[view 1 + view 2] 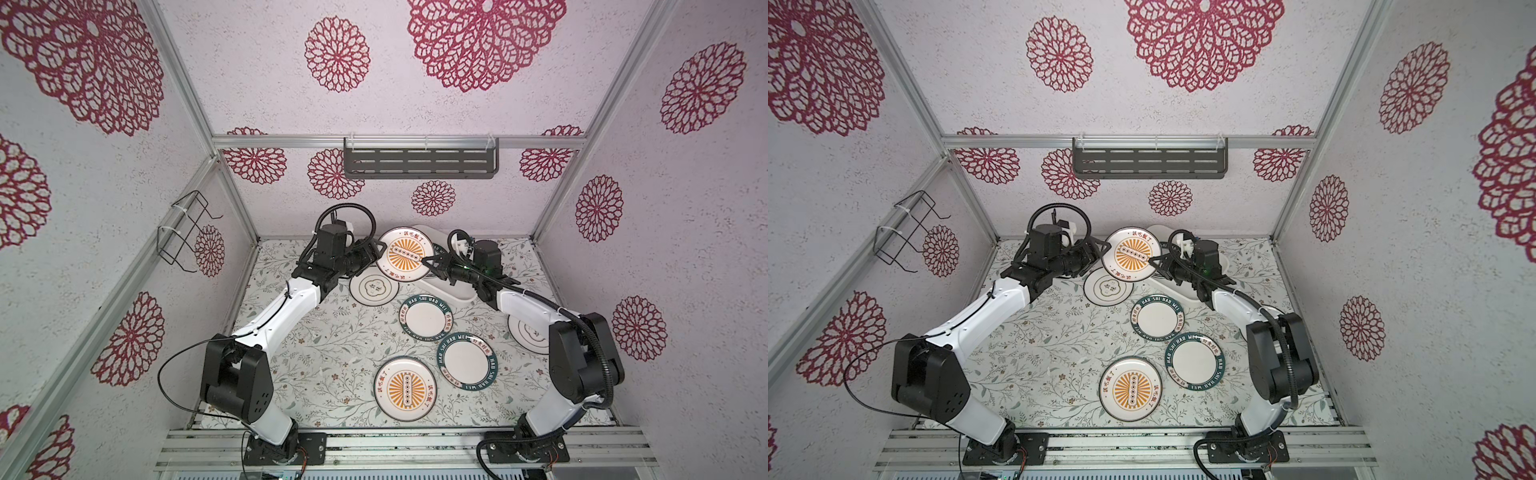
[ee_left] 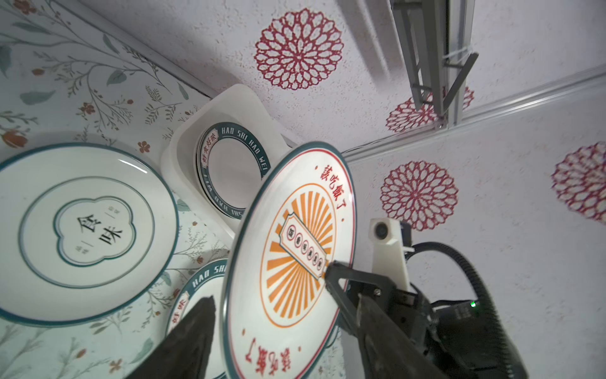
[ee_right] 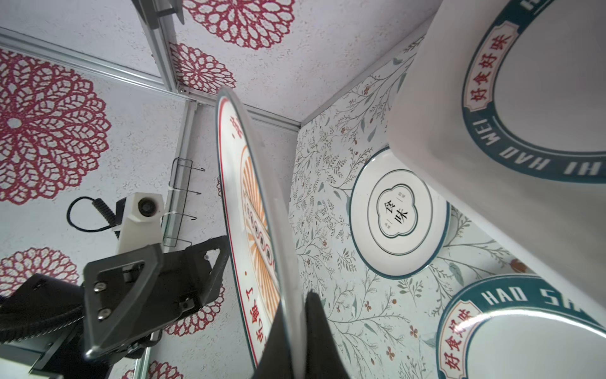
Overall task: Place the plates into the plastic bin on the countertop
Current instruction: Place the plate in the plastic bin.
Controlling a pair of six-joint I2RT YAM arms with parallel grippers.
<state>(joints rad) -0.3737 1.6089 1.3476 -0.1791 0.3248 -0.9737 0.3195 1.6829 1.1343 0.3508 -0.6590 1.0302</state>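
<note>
A sunburst plate [image 1: 402,254] [image 1: 1133,253] hangs tilted above the countertop [image 1: 324,345], beside the plastic bin [image 1: 453,297] [image 2: 236,98]. My right gripper [image 1: 426,262] [image 3: 292,331] is shut on its right rim. My left gripper [image 1: 376,251] [image 2: 288,334] is open, with its jaws apart on either side of the plate's left rim. A teal-lettered plate [image 2: 229,170] lies inside the bin. On the countertop lie a clover plate [image 1: 374,286], two teal-lettered plates [image 1: 426,318] [image 1: 467,360], another sunburst plate [image 1: 405,388] and a clover plate [image 1: 528,336] partly under my right arm.
A dark slotted shelf [image 1: 420,160] hangs on the back wall above the bin. A black wire rack [image 1: 187,232] is fixed to the left wall. The bin stands close to the back wall.
</note>
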